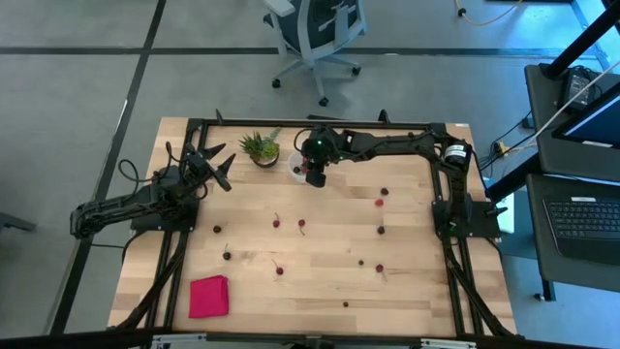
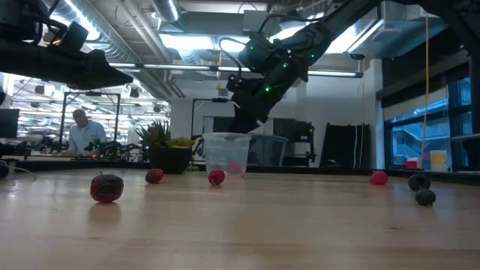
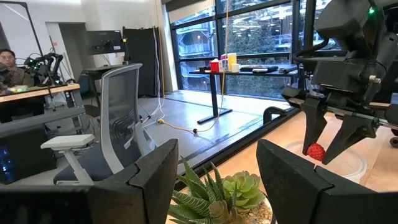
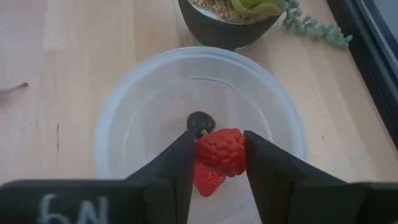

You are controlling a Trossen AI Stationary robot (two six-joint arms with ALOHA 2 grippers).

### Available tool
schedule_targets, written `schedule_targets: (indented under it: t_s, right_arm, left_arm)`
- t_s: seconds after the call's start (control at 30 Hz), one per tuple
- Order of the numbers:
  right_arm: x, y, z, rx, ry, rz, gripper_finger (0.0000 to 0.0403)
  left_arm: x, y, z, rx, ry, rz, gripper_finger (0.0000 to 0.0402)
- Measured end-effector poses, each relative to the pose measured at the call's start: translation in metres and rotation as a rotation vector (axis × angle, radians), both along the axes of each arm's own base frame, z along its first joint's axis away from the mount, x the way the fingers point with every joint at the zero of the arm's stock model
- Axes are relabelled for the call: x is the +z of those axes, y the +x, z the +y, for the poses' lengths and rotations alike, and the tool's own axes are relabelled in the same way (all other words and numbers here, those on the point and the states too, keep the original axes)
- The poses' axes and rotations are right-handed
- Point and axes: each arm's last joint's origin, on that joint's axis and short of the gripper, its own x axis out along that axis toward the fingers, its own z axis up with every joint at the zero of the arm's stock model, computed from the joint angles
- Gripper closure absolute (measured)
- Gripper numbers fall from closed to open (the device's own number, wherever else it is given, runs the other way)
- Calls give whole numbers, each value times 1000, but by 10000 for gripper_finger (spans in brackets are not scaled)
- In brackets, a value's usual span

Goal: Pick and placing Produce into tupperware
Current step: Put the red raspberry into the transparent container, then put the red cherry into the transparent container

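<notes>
The tupperware (image 4: 124,99) is a clear round cup standing on the table's far middle (image 1: 297,172), next to a potted plant (image 1: 262,148). Inside it lie a dark berry (image 4: 200,121) and a red one (image 4: 208,179). My right gripper (image 4: 219,140) hovers just above the cup's mouth (image 2: 226,137), shut on a bright red raspberry (image 4: 221,152). More produce is scattered over the table (image 1: 301,225) (image 1: 381,230) (image 1: 279,269). My left gripper (image 1: 221,167) waits open at the far left, level, touching nothing. My right gripper pinches the raspberry's two sides (image 4: 239,152) between its two fingers, near their free ends (image 3: 316,151). The fingers slant down from the table's right side. The raspberry is lifted clear, over the inside of the cup.
A pink-red square cloth (image 1: 208,296) lies near the front left corner. The plant's pot (image 4: 227,28) stands close beside the cup. Bare wood lies between the scattered berries. An office chair (image 1: 315,34) stands beyond the far edge; a person sits in the room behind (image 2: 84,135).
</notes>
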Motion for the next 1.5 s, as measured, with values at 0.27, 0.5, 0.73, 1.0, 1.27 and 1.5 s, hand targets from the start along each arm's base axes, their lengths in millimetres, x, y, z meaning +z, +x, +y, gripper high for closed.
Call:
schedule_targets:
  t_s: [0.27,0.5,0.73,1.0,1.27,1.5]
  right_arm:
    - [2,2,1,8,-12,-19,198]
    - [25,-3,12,60,-53,-37,192]
    - [63,-24,34,150,-28,-16,202]
    - [46,-62,52,185,69,-5,216]
    - [39,-101,65,162,52,-213,217]
    - [56,-117,70,167,10,-325,217]
  left_arm:
    - [0,0,0,0,-1,-1,190]
    - [0,1,-1,-38,-35,-45,190]
    - [17,4,-9,-369,53,-136,190]
    - [15,16,-14,-568,13,-36,190]
    - [17,40,-19,-670,-72,152,190]
    - [27,81,-30,-762,-159,412,190]
